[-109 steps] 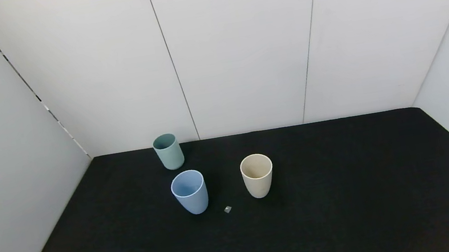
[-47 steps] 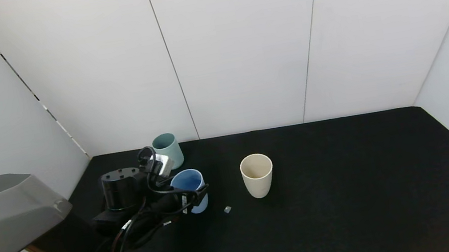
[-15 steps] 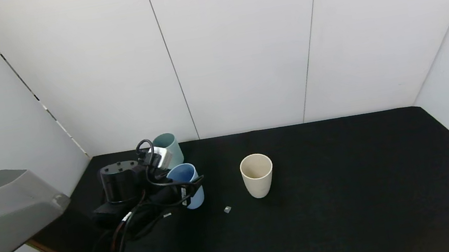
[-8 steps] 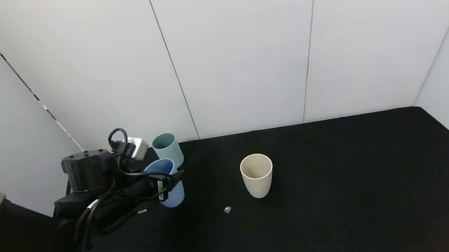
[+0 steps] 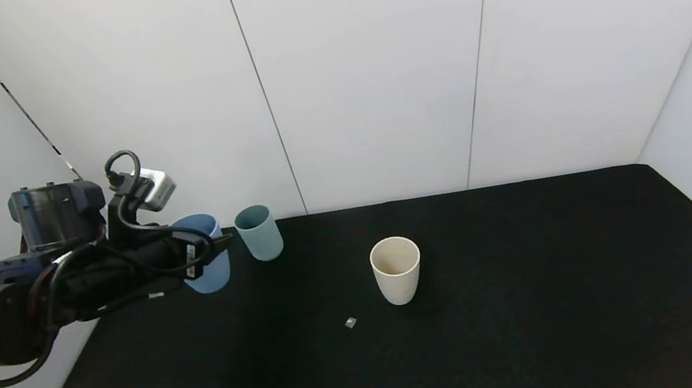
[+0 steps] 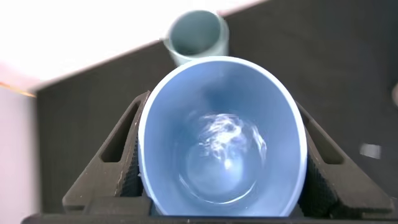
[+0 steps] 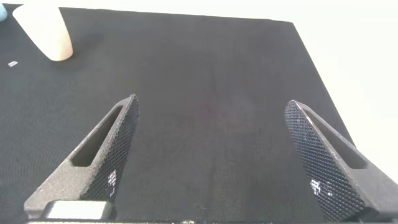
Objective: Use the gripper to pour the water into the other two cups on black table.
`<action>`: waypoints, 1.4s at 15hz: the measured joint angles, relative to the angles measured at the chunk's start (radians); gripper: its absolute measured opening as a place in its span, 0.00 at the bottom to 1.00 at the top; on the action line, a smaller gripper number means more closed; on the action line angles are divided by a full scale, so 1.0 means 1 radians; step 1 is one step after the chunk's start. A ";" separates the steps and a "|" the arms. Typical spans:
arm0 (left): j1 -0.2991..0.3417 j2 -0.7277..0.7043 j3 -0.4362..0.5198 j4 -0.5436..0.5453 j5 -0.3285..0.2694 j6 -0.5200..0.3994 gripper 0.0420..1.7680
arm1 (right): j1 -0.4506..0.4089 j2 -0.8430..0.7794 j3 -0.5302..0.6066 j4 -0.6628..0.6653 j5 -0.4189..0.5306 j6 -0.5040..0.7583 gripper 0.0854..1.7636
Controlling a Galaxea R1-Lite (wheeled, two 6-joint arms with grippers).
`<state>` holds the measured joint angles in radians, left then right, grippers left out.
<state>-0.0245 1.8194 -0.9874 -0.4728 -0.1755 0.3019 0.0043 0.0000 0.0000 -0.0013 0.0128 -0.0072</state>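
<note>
On the table (image 5: 548, 328), one tumbler (image 5: 259, 233) stands at the back left, another tumbler (image 5: 396, 269) right of it and nearer, a small scrap (image 5: 351, 322) before them.

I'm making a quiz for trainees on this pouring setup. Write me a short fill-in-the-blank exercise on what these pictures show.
1. The left gripper is shut on the light ____ tumbler.
2. That tumbler holds ____ at its bottom.
3. The teal-green tumbler and the beige tumbler both stand ____ on the black cloth-topped table.
4. The right gripper hangs with its jaws ____.

Missing words: blue; water; upright; open
</note>
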 joint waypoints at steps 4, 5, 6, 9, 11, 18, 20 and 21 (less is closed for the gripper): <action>0.021 0.021 -0.156 0.136 0.008 0.075 0.73 | 0.000 0.000 0.000 0.000 0.000 0.000 0.97; 0.026 0.036 -0.190 0.159 0.010 0.093 0.73 | 0.000 0.000 0.000 0.000 0.000 0.000 0.97; 0.031 0.053 -0.223 0.183 0.011 0.113 0.73 | 0.000 0.000 0.000 0.000 0.000 0.000 0.97; 0.043 0.109 -0.323 0.254 0.014 0.146 0.73 | 0.000 0.000 0.000 0.000 0.000 0.000 0.97; 0.049 0.150 -0.390 0.294 0.025 0.175 0.73 | 0.000 0.000 0.000 0.000 0.000 0.000 0.97; 0.051 0.270 -0.570 0.418 0.103 0.296 0.73 | 0.000 0.000 0.000 0.000 0.001 0.000 0.97; 0.046 0.292 -0.590 0.420 0.129 0.317 0.73 | 0.000 0.000 0.000 0.000 0.001 0.000 0.97; 0.043 0.303 -0.602 0.420 0.143 0.333 0.73 | 0.000 0.000 0.000 0.000 0.000 0.000 0.97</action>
<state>0.0181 2.1221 -1.5898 -0.0528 -0.0326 0.6353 0.0043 0.0000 0.0000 -0.0013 0.0130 -0.0070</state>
